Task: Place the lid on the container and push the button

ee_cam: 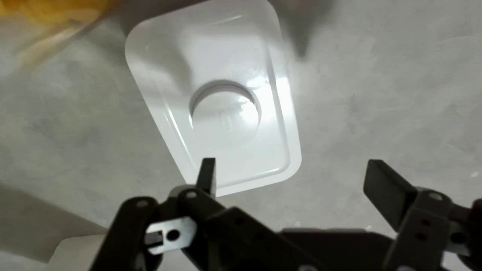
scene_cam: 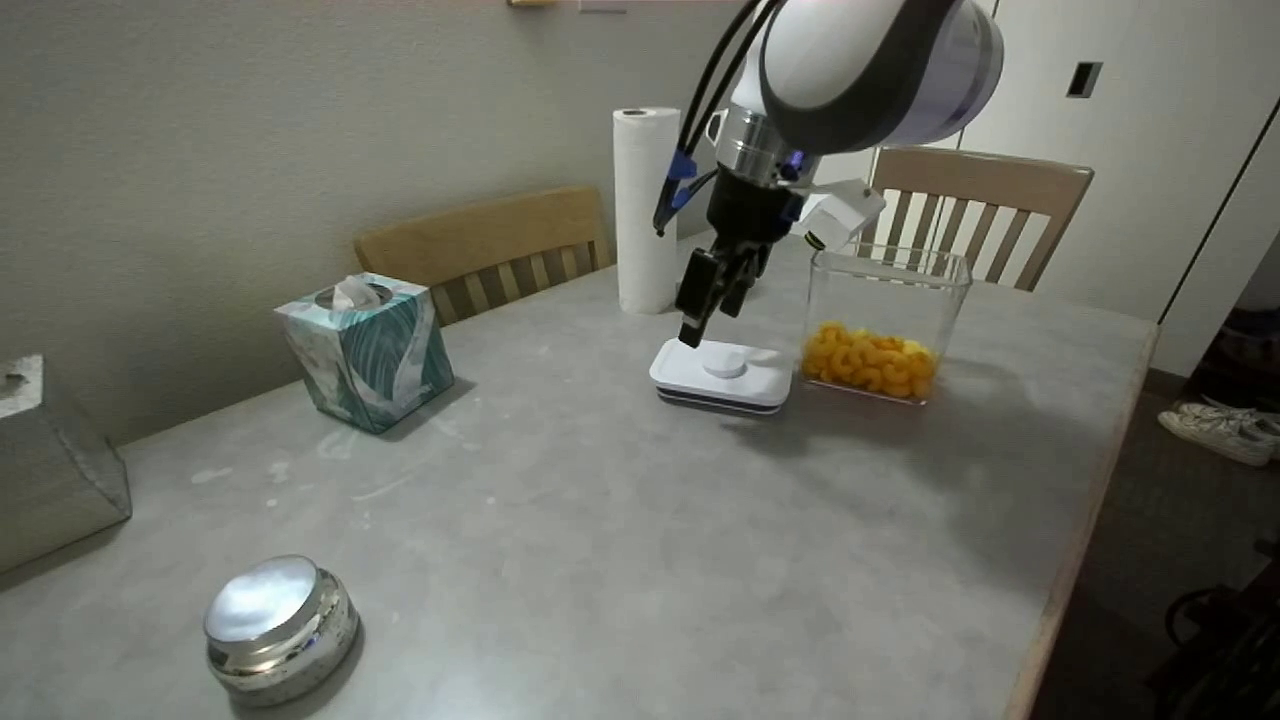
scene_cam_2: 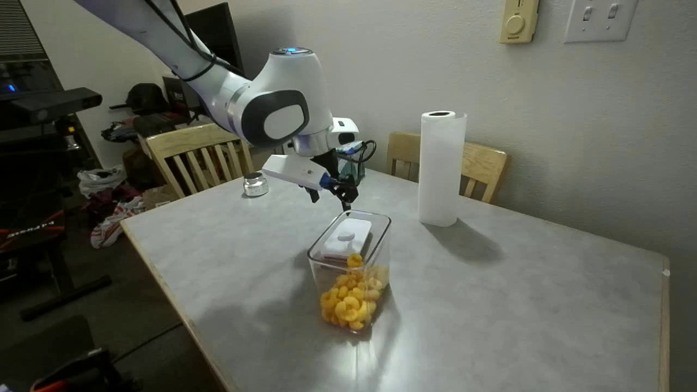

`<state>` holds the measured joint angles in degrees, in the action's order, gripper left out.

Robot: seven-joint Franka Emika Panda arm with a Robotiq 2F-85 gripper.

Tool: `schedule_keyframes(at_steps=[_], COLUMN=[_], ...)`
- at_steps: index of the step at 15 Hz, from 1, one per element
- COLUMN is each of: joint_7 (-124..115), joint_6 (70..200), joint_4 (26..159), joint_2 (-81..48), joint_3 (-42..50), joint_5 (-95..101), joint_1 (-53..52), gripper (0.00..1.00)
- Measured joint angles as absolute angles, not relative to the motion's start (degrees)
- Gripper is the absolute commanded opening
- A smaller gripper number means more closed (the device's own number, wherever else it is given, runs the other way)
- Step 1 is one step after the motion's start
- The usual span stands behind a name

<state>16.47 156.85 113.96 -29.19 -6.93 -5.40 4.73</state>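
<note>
The white lid [scene_cam: 765, 380] lies flat on the table beside the container, its round raised button [scene_cam: 724, 363] facing up. In an exterior view the lid [scene_cam_2: 355, 228] shows through the container's clear wall. The clear container [scene_cam: 880, 300] stands upright and uncovered, with orange-yellow snack pieces low inside; it also shows in an exterior view [scene_cam_2: 321, 275]. My gripper [scene_cam: 712, 318] is open and empty, just above the lid's edge. In the wrist view the lid [ee_cam: 226, 56] and button [ee_cam: 226, 116] lie beyond the gripper [ee_cam: 292, 168]; the left finger overlaps a lid corner. Blurred snacks show top left.
A paper towel roll [scene_cam: 645, 215] stands close behind the gripper and lid, by the wall. A teal tissue box [scene_cam: 375, 350], a grey box [scene_cam: 55, 470] and a round metal object [scene_cam: 280, 630] are farther along the table. Chairs [scene_cam_2: 199, 155] stand at the table's edges.
</note>
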Motion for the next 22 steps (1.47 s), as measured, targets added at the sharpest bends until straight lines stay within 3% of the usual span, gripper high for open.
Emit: schedule_keyframes(at_steps=[22], joint_7=[25.8], joint_6=[156.1], joint_4=[102.8], joint_2=[-40.3], joint_3=[-7.8], joint_5=[0.4], joint_1=[7.8], gripper=[1.00])
